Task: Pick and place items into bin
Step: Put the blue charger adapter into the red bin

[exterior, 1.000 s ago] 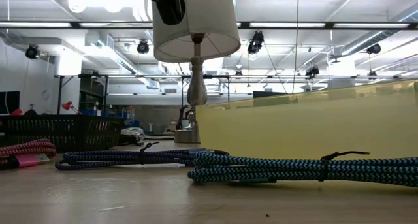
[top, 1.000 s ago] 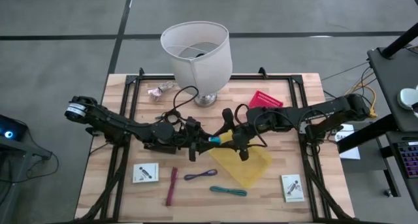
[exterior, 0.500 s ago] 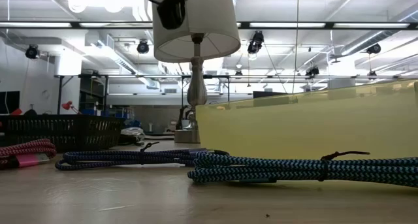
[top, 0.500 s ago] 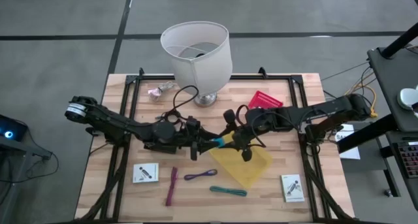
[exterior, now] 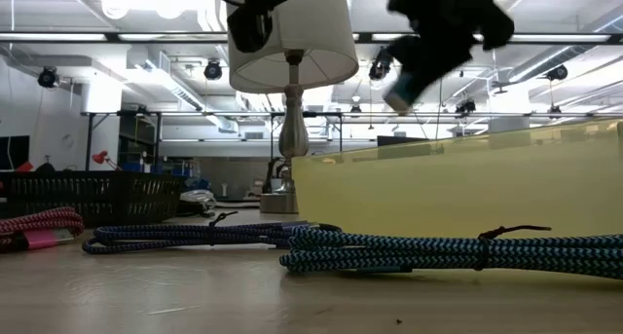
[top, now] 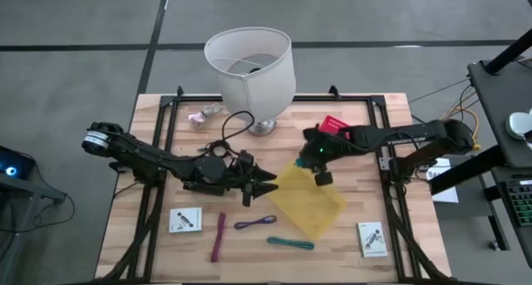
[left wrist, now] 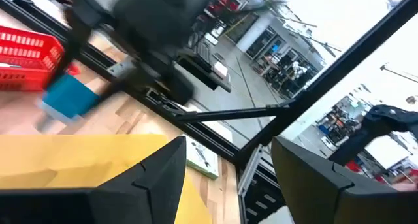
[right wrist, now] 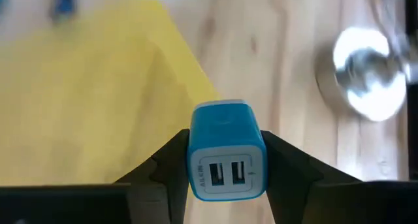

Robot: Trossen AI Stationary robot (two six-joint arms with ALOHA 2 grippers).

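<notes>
The right claw (right wrist: 225,165) clamps a blue USB charger cube (right wrist: 226,151) by its two flat sides, ports facing the wrist camera; in the overhead view the right claw (top: 318,158) hangs at the 1 o'clock corner of the yellow bin (top: 312,203), near the middle of the tabletop (top: 158,235); the cube looks light, rigid and smooth-skinned, so the side-on pinch seems the sound hold, though hard plastic may slip if the fingers ease.

The left claw (top: 264,183) waits at the bin's 9 o'clock edge with its fingers spread and nothing between them; it crowds that side of the bin.

Open room is tight toward 12 o'clock, where the white lampshade (top: 250,67) and its metal base (top: 264,126) stand, and toward 1 o'clock, where a red basket (top: 336,125) sits; the bin's interior and its 5 o'clock side appear free.

Awaiting collection near the 6 o'clock edge of the tabletop: a maroon cable (top: 219,236), a purple cable (top: 254,223), a teal cable (top: 291,243), and flat white packets at 7 o'clock (top: 185,220) and 5 o'clock (top: 372,238); the cables look limp and are best taken mid-length.
</notes>
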